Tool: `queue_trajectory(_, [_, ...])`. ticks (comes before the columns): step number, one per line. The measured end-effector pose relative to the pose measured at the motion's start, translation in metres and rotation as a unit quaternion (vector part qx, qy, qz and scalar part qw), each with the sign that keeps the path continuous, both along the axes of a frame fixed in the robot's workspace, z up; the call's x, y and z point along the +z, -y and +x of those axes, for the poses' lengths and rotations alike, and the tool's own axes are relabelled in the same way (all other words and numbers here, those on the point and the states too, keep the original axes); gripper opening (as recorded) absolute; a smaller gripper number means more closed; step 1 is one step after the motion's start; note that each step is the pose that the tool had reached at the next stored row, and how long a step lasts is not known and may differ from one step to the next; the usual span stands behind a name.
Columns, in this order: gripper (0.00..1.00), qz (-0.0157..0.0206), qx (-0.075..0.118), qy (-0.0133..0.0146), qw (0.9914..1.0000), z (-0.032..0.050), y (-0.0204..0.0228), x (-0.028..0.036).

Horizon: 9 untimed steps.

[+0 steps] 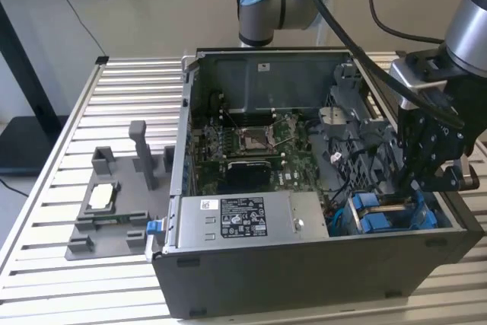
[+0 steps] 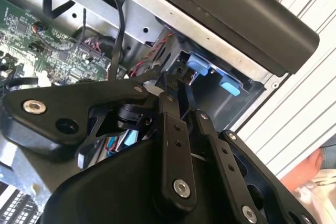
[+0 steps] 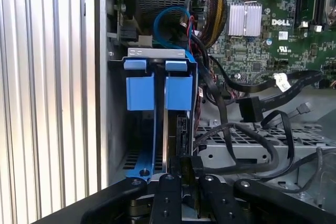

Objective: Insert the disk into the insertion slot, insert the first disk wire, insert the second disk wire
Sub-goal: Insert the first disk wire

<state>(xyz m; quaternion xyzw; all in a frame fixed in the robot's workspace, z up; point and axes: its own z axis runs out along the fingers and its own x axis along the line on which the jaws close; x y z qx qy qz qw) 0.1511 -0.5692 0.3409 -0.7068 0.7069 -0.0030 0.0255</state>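
Disk [image 3: 169,103]: standing in the insertion slot [image 3: 157,53], with its bright blue frame and two blue end tabs at the far end from the pincer [image 3: 186,174]. In the exterior view the disk [image 1: 374,222] sits at about 4 o'clock inside the computer case [image 1: 304,279], hard against the case's front corner.

Pincer: fingers drawn close together, clamped on the dark narrow end of the disk, as seen in the first wrist view. In the exterior view the pincer [image 1: 409,186] reaches down from 2 o'clock onto the blue frame. In the second wrist view the pincer [image 2: 167,85] is just beside the blue tabs.

Cables: black cables [image 3: 247,135] loop across a perforated grey plate next to the slot, one carrying a small white tag [image 3: 282,81]. A blue cable [image 3: 168,19] arcs beyond the tabs.

Labels: the grey power-supply box [image 1: 300,222], at 6 o'clock in the case and touching the slot's side, carries a black label [image 1: 242,217] with dense white print and symbols. The green motherboard [image 1: 251,146] at the case's centre has white stickers and white lettering.

Surroundings: the case rests on a slatted metal counter [image 1: 129,89]. A grey fixture [image 1: 114,211] lies at 9 o'clock from the case, well apart from the pincer, holding a square chip [image 1: 101,197].
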Motion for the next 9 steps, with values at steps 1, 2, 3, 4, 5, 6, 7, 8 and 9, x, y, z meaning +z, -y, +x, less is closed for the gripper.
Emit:
queue_trajectory(1, [0.19, 0.0, 0.0, 0.0001, 1.0, 0.0001, 0.0, -0.0002])
queue_trajectory(2, [0.19, 0.0, 0.0, 0.0002, 1.0, 0.0002, 0.0, -0.0005])
queue_trajectory(3, [0.19, 0.0001, 0.0, 0.0004, 1.0, 0.0002, 0.0, -0.0008])
queue_trajectory(4, [0.19, 0.0001, 0.0, 0.0005, 1.0, 0.0002, 0.0, -0.001])
queue_trajectory(5, [0.19, 0.0001, 0.0, 0.0006, 1.0, 0.0003, 0.0, -0.001])
queue_trajectory(6, [0.19, 0.0, 0.0, 0.0007, 1.0, 0.0003, 0.0, -0.001])
queue_trajectory(7, [0.19, 0.0, 0.0, 0.0008, 1.0, 0.0003, 0.0, -0.0011])
queue_trajectory(8, [0.19, 0.0001, 0.0, 0.0009, 1.0, 0.0003, 0.0, -0.0015])
queue_trajectory(9, [0.19, 0.0001, 0.0, 0.001, 1.0, 0.0004, -0.0001, -0.0019])
